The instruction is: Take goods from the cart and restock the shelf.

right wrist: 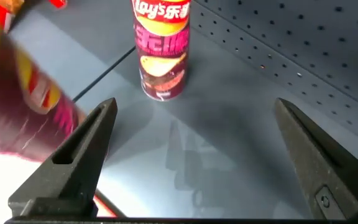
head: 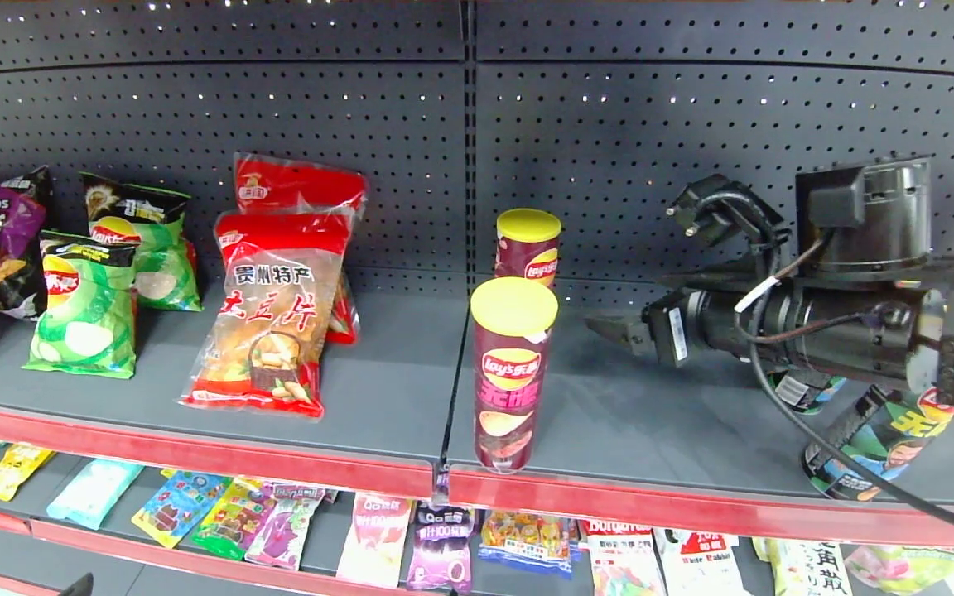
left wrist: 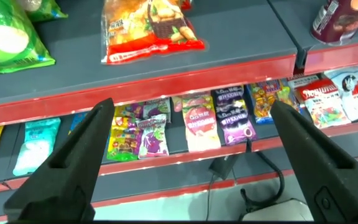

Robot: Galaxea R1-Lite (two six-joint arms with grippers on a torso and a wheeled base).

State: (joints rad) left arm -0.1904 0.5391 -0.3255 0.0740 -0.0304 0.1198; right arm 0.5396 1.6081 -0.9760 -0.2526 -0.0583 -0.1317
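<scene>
Two maroon chip cans with yellow lids stand on the grey upper shelf [head: 659, 422]: the front can [head: 513, 377] at the shelf's red front lip, the rear can [head: 527, 246] by the pegboard. My right gripper [head: 614, 329] hovers over the shelf just right of them, open and holding nothing. In the right wrist view the gripper [right wrist: 191, 168] frames bare shelf, with the rear can [right wrist: 162, 50] beyond it and the front can [right wrist: 17, 99] close at one side. My left gripper [left wrist: 191, 168] hangs open below the upper shelf, facing the candy packets [left wrist: 201, 121] on the lower shelf.
Red snack bags [head: 270, 314] and green chip bags [head: 88, 306] fill the shelf's left half. A dark printed can [head: 866, 451] sits tilted under my right arm, partly hidden. The pegboard back wall [head: 609, 149] closes the rear. Bare shelf lies between the maroon cans and the printed can.
</scene>
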